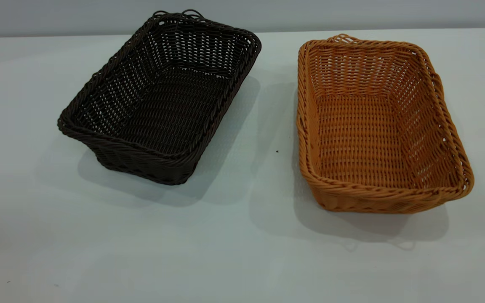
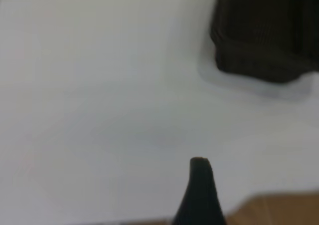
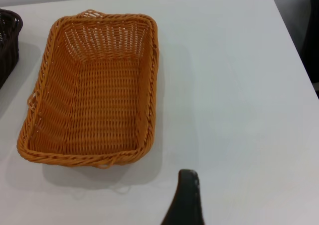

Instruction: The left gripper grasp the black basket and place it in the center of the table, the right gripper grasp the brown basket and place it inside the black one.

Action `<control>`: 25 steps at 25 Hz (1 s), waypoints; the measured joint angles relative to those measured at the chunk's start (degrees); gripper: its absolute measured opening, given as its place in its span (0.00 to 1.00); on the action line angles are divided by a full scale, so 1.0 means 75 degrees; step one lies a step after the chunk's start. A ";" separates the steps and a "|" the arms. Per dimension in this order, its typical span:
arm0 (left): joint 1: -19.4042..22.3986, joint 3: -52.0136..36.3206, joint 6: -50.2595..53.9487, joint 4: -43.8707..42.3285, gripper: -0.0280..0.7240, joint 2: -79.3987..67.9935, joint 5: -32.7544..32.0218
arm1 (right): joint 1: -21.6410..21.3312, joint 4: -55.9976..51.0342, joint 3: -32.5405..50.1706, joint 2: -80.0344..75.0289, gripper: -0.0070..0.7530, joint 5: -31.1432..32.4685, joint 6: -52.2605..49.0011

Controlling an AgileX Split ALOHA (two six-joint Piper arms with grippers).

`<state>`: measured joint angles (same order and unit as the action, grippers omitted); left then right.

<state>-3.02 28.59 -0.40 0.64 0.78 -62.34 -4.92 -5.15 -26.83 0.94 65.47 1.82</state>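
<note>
Only one dark fingertip (image 2: 199,171) of the left gripper (image 2: 198,195) shows in its wrist view, so how wide its fingers stand cannot be told; it hangs over bare white surface (image 1: 234,252), apart from the black basket (image 2: 264,33). The right gripper (image 3: 185,200) likewise shows a single finger (image 3: 188,181), its spread unclear, near the brown basket (image 3: 92,88) but not touching it. From outside, the black basket (image 1: 162,99) sits angled at left, the brown basket (image 1: 377,126) well beside it at right, both upright.
</note>
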 joint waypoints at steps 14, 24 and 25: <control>0.0000 0.0757 -0.0533 0.0718 0.74 -0.5541 0.3841 | 0.0000 0.0000 0.0000 0.0000 0.78 0.0000 0.0000; -0.0152 0.2688 -0.1666 0.1530 0.74 -0.9608 0.5077 | 0.0000 0.0000 0.0000 0.0000 0.78 0.0000 -0.0100; -0.0210 0.2898 -0.1719 0.1556 0.74 -1.0000 0.5159 | 0.0000 0.0007 0.0000 0.0000 0.78 0.0000 -0.0163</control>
<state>-4.60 50.32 -13.29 12.31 -74.22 -23.65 -4.92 -5.10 -26.83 0.94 65.47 0.59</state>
